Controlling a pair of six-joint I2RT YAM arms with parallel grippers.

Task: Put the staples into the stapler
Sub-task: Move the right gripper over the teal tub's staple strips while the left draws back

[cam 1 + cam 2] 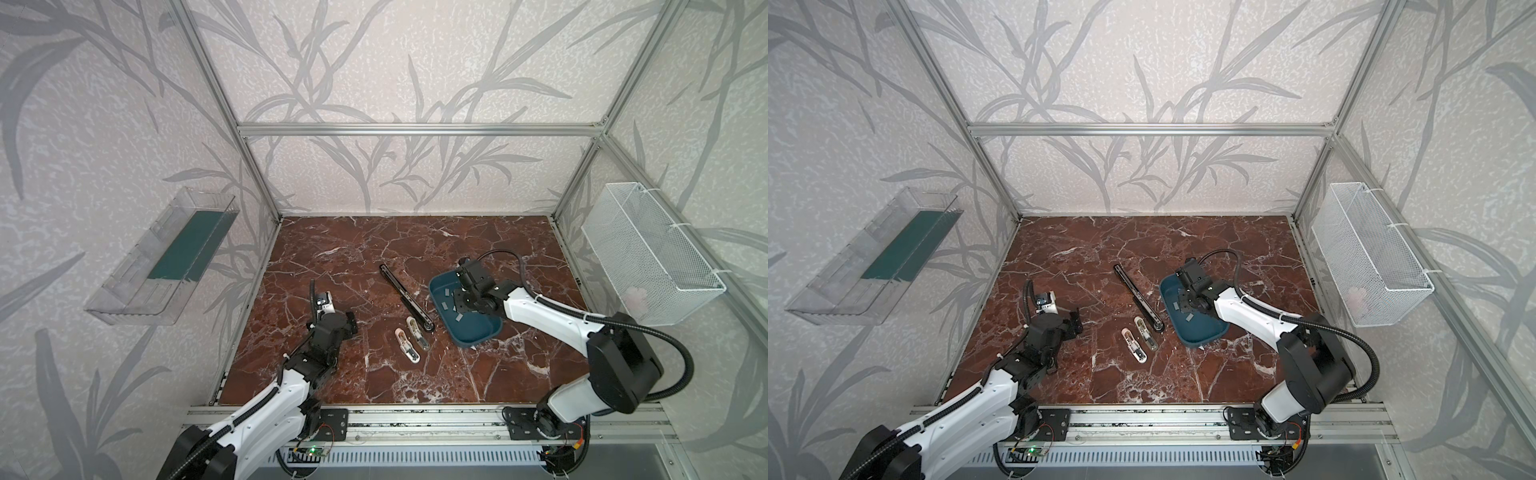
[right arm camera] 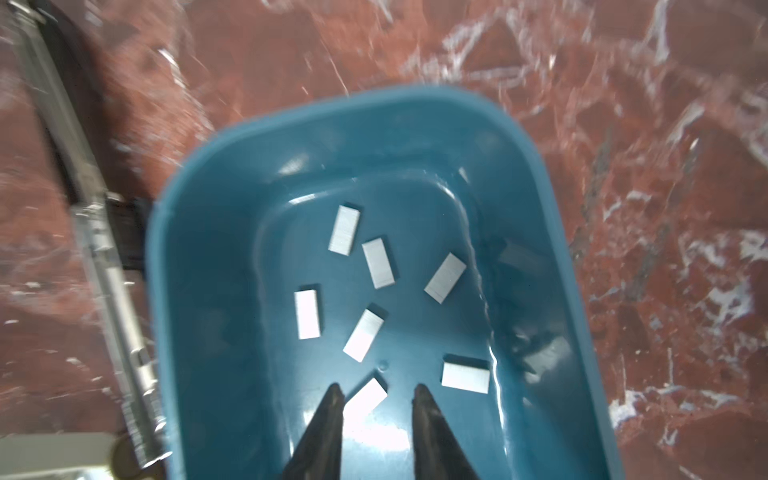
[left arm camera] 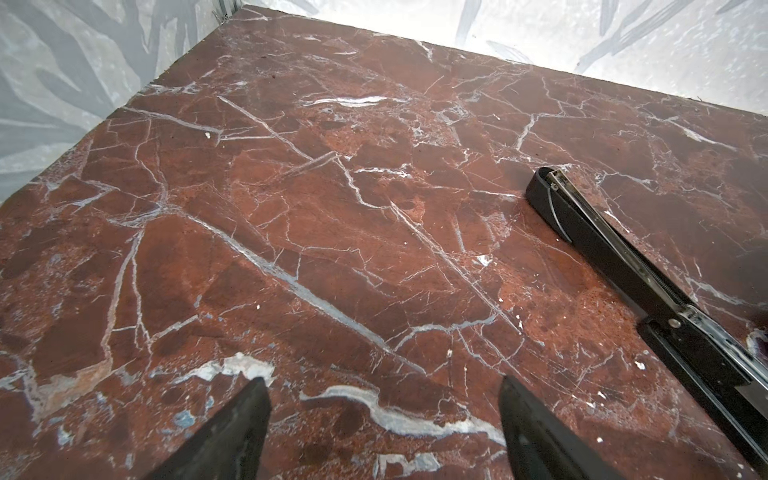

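The black stapler [image 1: 405, 297] [image 1: 1138, 297] lies opened out flat mid-table, and its rail shows in the left wrist view [image 3: 623, 257]. Several small grey staples [image 2: 376, 262] lie scattered in a blue tray [image 1: 478, 328] [image 1: 1200, 328] [image 2: 208, 311]. My right gripper [image 1: 459, 307] [image 2: 378, 392] reaches down into the tray. Its jaws are narrow but apart, with one staple strip [image 2: 365, 401] lying between them against one finger [image 2: 332, 415]. My left gripper [image 1: 350, 322] [image 3: 384, 386] hovers wide open over bare marble, left of the stapler, with nothing between its fingers.
Two small white and metal pieces [image 1: 406, 344] [image 1: 417, 331] lie side by side just in front of the stapler's near end. A white wire basket [image 1: 652, 257] hangs on the right wall and a clear plastic bin [image 1: 162, 257] on the left wall.
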